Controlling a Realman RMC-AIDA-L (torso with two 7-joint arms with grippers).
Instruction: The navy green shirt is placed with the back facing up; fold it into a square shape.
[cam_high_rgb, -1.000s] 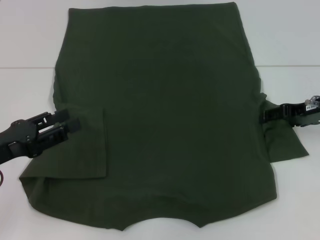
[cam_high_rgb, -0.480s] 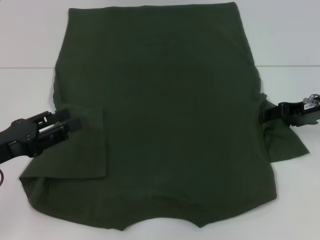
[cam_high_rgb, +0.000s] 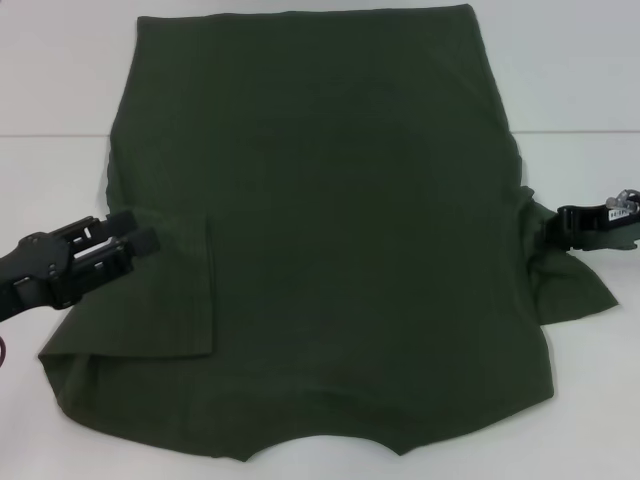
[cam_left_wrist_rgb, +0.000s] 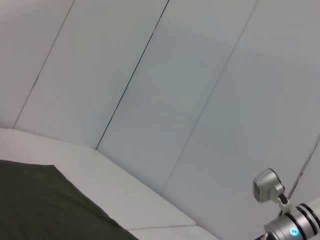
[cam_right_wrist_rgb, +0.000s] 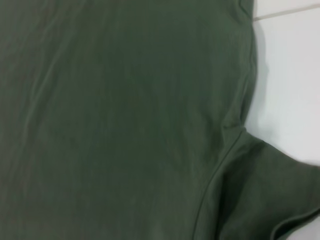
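The left gripper (cam_high_rgb: 140, 240) is matte black, made of long flat bars with pale slots showing between them; behind it the left arm (cam_high_rgb: 25, 275) is also black, thick and blocky; a thin red cable (cam_high_rgb: 3, 355) shows near it at the edge. The right gripper (cam_high_rgb: 550, 225) is black too, shorter and rounded; on it sits a white label (cam_high_rgb: 618, 213) with small print, and a small silver metal part (cam_high_rgb: 628, 197) above.

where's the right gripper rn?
In the head view, the right gripper is on the robot's right, at the right sleeve of the navy green shirt, by the armpit.
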